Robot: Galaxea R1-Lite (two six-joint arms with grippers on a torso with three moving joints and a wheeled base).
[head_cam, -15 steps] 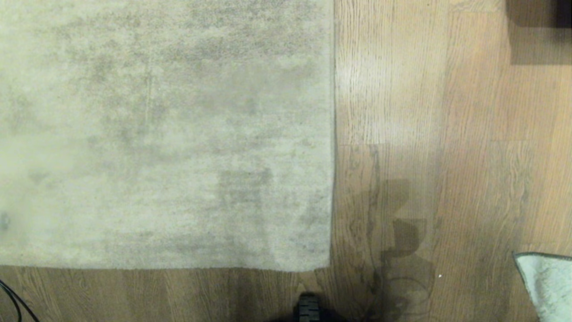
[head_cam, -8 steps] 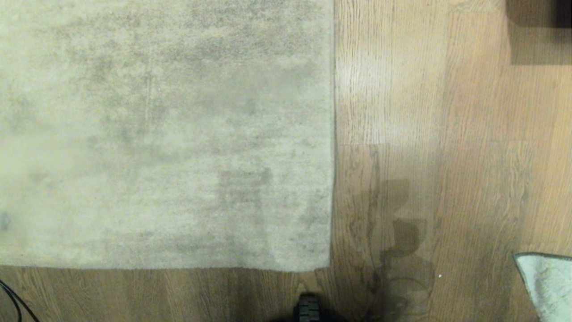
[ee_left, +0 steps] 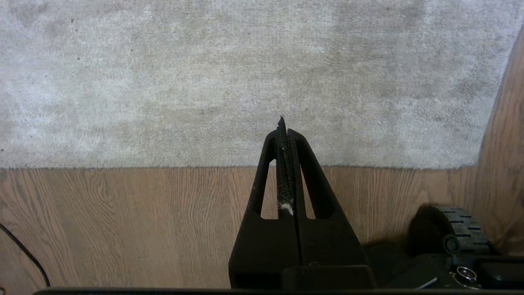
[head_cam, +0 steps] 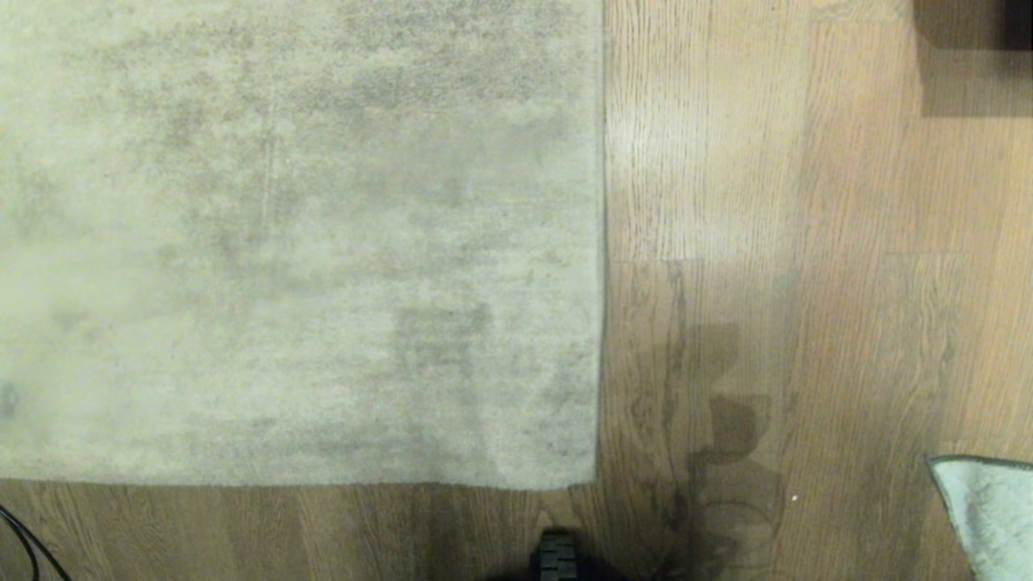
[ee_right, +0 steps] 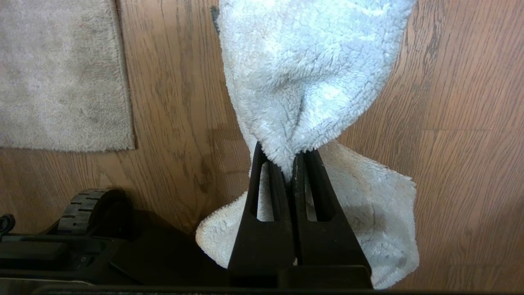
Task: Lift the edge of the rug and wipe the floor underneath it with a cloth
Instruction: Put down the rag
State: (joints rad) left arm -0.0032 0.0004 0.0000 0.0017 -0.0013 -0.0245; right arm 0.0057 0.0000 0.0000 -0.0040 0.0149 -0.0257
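Rug edge [head_cam: 601,242]: straight border of mottled beige-grey short-pile rug, flat on light brown wood-grain plank floor [head_cam: 847,282]. Pale mint-blue fluffy microfibre cloth [ee_right: 311,78]: pinched in clamped right end effector [ee_right: 291,164], hanging above floor. Left end effector [ee_left: 284,127]: fully closed, empty, above rug border.

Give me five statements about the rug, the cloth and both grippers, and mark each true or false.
1. The right gripper is shut on the pale blue fluffy cloth. True.
2. The left gripper grips the rug. False: it is shut on nothing.
3. The mottled beige-grey rug's edge lies flat on the light brown wood-grain floor. True.
4. The cloth lies spread on the rug. False: it hangs over bare floor.
5. A black wheel is near the rug corner. True.
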